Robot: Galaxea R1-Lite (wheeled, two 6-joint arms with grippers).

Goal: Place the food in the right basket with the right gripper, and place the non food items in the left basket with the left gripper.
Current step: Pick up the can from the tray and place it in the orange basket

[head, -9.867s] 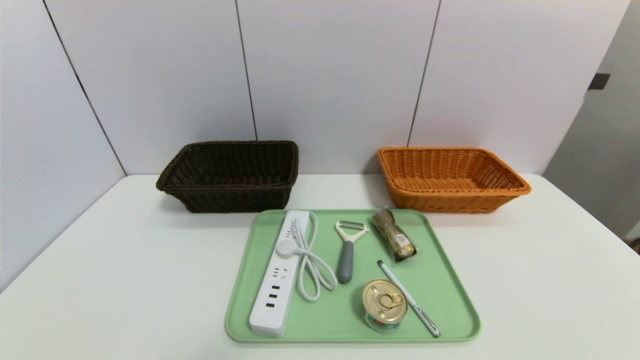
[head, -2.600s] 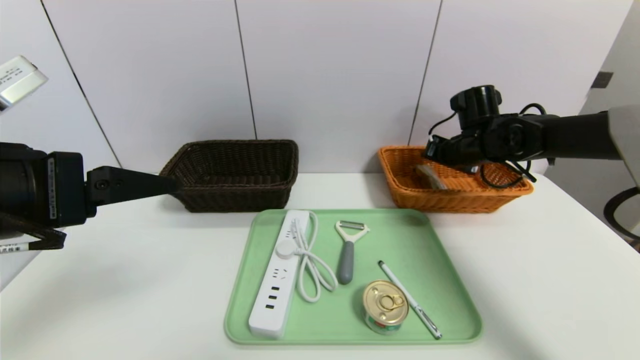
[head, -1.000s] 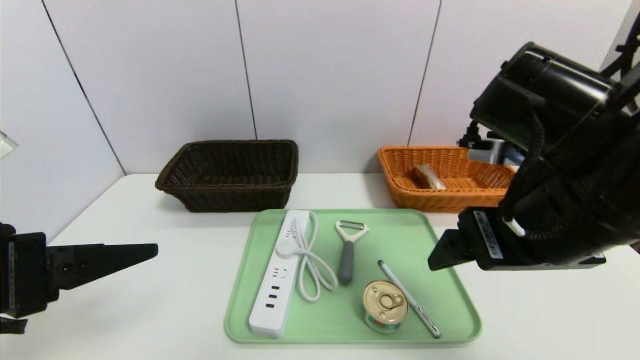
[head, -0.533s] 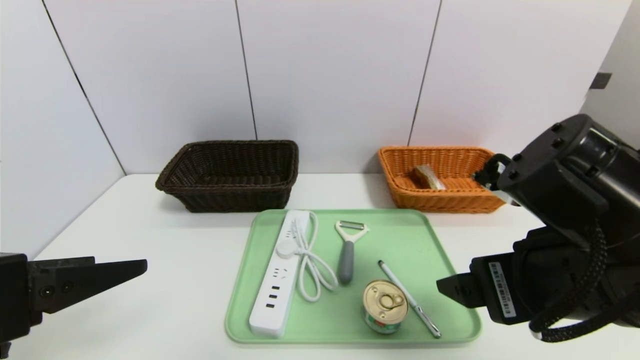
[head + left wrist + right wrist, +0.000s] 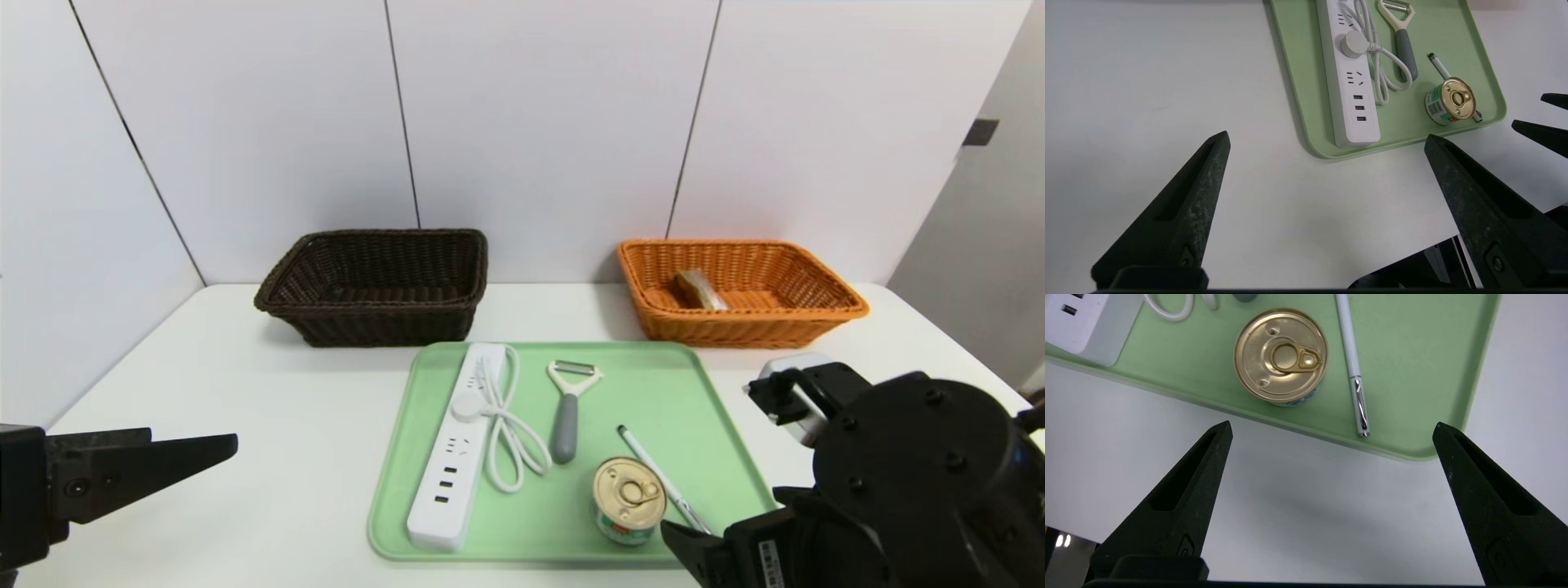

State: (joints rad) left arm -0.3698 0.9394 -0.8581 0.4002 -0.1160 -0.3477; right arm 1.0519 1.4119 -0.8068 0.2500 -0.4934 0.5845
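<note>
White table (image 5: 245,392), can's (image 5: 1280,355) label unreadable

Two baskets (image 5: 371,282), one can (image 5: 627,500).

No word, brand or number can be read anywhere. The can (image 5: 1449,101) carries a green and white paper label with rows of fine print and a red patch near its lid, all too small to make out. The power strip (image 5: 1349,73) shows only moulded socket slots and three small ports, with no lettering visible. A white sticker with what looks like a barcode sits on the right arm's housing (image 5: 771,562), cut off at the frame edge and unreadable. The pen (image 5: 1353,367) bears no visible marking.
</note>
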